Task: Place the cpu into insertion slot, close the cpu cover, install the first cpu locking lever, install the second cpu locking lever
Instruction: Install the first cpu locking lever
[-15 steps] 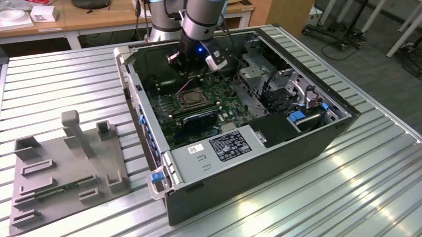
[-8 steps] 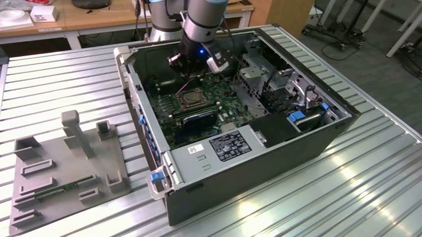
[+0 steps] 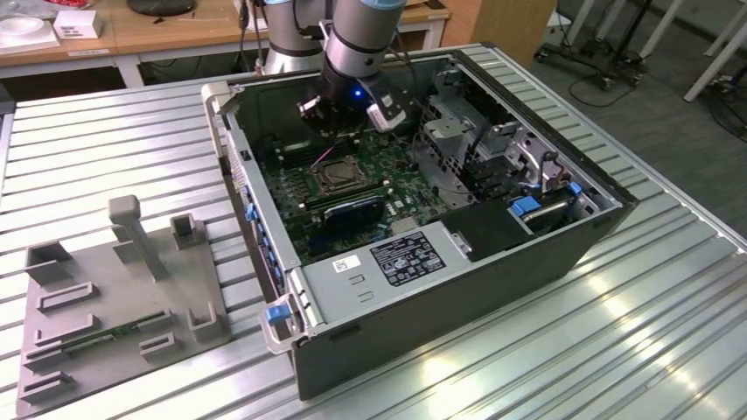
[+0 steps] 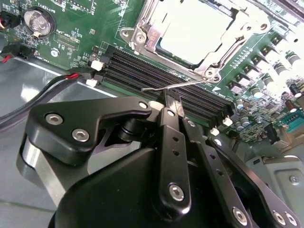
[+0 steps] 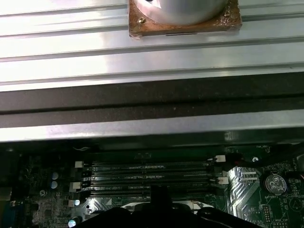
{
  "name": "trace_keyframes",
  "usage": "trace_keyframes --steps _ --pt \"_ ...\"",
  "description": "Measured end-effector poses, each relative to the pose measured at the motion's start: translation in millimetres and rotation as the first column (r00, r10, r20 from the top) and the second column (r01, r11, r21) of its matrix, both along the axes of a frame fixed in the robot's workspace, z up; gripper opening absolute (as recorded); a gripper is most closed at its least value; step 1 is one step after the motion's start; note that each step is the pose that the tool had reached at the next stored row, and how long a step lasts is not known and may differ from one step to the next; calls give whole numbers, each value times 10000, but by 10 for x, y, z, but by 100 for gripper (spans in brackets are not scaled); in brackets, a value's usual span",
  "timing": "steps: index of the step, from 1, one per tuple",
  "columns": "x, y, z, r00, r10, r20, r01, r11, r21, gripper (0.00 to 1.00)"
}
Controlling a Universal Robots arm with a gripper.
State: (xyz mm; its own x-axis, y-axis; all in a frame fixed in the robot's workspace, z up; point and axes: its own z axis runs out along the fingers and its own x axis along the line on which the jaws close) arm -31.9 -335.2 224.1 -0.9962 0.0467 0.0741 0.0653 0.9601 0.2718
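- Nearest, on the exterior view's left, a grey fixture tray (image 3: 105, 297) is lying on the ribbed table (image 3: 583, 350) beside the open computer case (image 3: 467, 262).
- Farther in, the cpu (image 4: 194, 28) is sitting in the insertion slot (image 4: 209, 72) with the cpu cover (image 4: 148, 21) lying closed around it. This is showing plainly in the second wrist view.
- Beyond, the gripper (image 4: 168, 103) is hanging with its fingers (image 4: 169, 142) pressed together at a thin locking lever (image 4: 190, 82); I cannot tell whether they are clamping it.
- In the first wrist view, memory slots (image 5: 147, 173) are showing, with the socket cut off.
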Motion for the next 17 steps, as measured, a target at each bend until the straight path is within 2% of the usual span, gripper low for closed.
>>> trace_keyframes --steps 5,12,17 --pt "-7 -1 -4 10000 1 70 -2 9999 153 11" --pt "-12 -18 -15 9999 1 119 -3 9999 158 11" --pt "-13 -20 -23 9999 0 126 -2 9999 156 11"
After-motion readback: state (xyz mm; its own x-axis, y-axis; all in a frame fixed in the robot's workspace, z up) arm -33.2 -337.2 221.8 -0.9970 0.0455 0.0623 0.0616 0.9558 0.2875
